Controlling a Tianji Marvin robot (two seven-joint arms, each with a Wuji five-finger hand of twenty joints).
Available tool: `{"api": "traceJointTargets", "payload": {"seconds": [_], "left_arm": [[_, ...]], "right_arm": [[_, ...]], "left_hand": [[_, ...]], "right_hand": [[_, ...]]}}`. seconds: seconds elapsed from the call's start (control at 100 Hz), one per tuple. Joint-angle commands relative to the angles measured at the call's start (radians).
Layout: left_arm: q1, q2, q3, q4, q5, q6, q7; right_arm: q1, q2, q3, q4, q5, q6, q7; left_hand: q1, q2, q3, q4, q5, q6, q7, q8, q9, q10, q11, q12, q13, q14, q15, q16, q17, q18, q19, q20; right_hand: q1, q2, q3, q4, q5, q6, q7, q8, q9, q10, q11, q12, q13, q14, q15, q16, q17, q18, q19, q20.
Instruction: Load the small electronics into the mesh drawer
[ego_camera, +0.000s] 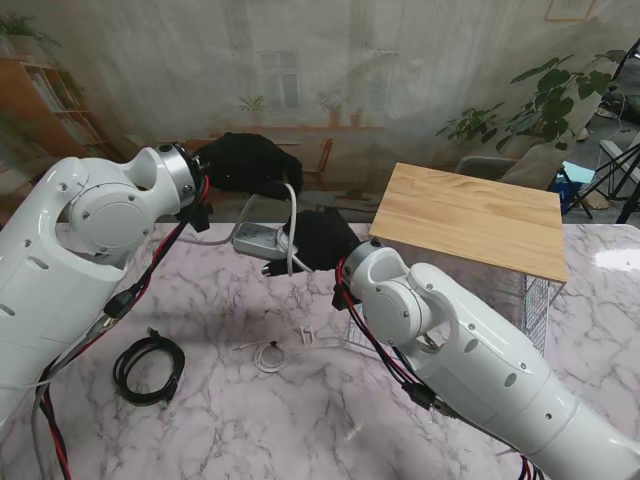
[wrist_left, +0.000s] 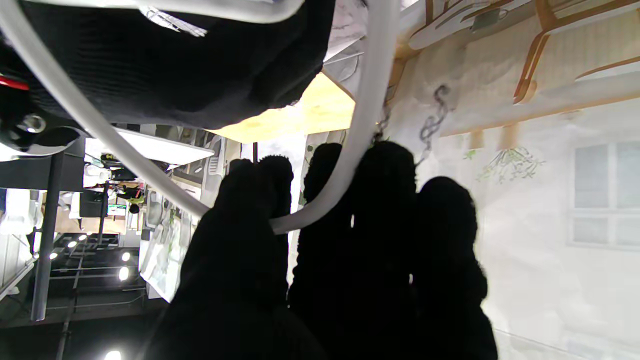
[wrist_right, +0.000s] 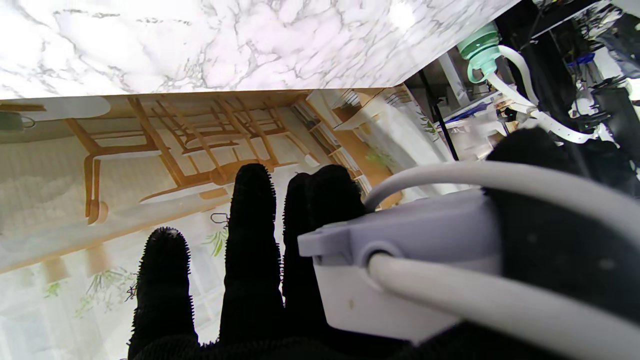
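R wrist cam shows right hand (wrist_right: 280, 280) gripping adapter (wrist_right: 400, 270); left hand (wrist_left: 320, 260) pinches its cable (wrist_left: 365, 125).

Mesh drawer (ego_camera: 535, 300) sits at table (ego_camera: 220, 420) right, under the wooden top (ego_camera: 470, 215). Power adapter (ego_camera: 258, 240) is up off the table, between left hand (ego_camera: 250, 165) and right hand (ego_camera: 322, 238), left of the drawer. Coiled cable (ego_camera: 148, 368) lies near-left; small cable coil (ego_camera: 270, 356) and small plug (ego_camera: 306, 336) mid-table, nearer to me than the adapter.
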Motion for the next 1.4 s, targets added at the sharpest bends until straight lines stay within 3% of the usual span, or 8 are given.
{"api": "traceJointTargets", "payload": {"seconds": [0.0, 0.49, 0.81, 1.39], "left_arm": [[-0.030, -0.008, 0.002, 0.012, 0.005, 0.013, -0.009], [-0.102, -0.001, 0.128, 0.126, 0.008, 0.034, -0.072], [-0.127, -0.002, 0.192, 0.193, 0.000, 0.064, -0.086], [-0.179, 0.012, 0.325, 0.263, -0.032, 0.043, -0.160]], "right_arm": [[-0.024, -0.001, -0.008, -0.011, 0.007, -0.010, 0.015], [-0.126, 0.012, 0.046, -0.116, 0.041, -0.080, 0.016], [-0.179, 0.015, 0.099, -0.170, 0.067, -0.077, 0.013], [-0.236, 0.004, 0.159, -0.214, 0.093, -0.073, -0.050]], "left_hand": [[0.086, 0.101, 0.103, 0.025, 0.006, -0.032, 0.026, 0.015, 0.032, 0.011, 0.042, 0.016, 0.027, 0.000, 0.037, 0.014, 0.012, -0.023, 0.047, 0.025], [0.088, 0.108, 0.092, 0.023, 0.003, -0.040, 0.024, 0.010, 0.025, 0.011, 0.041, 0.020, 0.013, 0.004, 0.031, 0.016, -0.009, -0.024, 0.033, 0.026], [0.088, 0.115, 0.092, 0.022, 0.003, -0.039, 0.010, -0.013, 0.014, 0.015, 0.032, 0.018, -0.004, 0.018, 0.020, 0.017, -0.030, -0.017, 0.022, 0.031], [0.088, 0.120, 0.090, 0.021, 0.001, -0.043, -0.009, -0.053, 0.003, 0.019, 0.031, 0.021, -0.025, 0.032, 0.016, 0.023, -0.058, -0.005, 0.011, 0.042]], "right_hand": [[0.168, 0.194, 0.354, 0.009, 0.067, -0.157, 0.079, 0.013, 0.012, -0.051, 0.054, 0.003, -0.010, -0.007, 0.048, 0.005, -0.019, 0.007, -0.017, 0.015], [0.165, 0.191, 0.359, 0.008, 0.072, -0.160, 0.077, 0.012, 0.018, -0.053, 0.051, 0.005, -0.004, -0.009, 0.046, 0.005, -0.014, 0.007, -0.016, 0.015], [0.167, 0.190, 0.360, 0.007, 0.072, -0.158, 0.076, 0.013, 0.018, -0.050, 0.050, 0.005, -0.005, -0.005, 0.047, 0.006, -0.014, 0.007, -0.015, 0.014], [0.168, 0.193, 0.358, 0.006, 0.074, -0.156, 0.074, 0.014, 0.018, -0.051, 0.053, 0.007, -0.003, -0.006, 0.049, 0.007, -0.011, 0.007, -0.012, 0.014]]}}
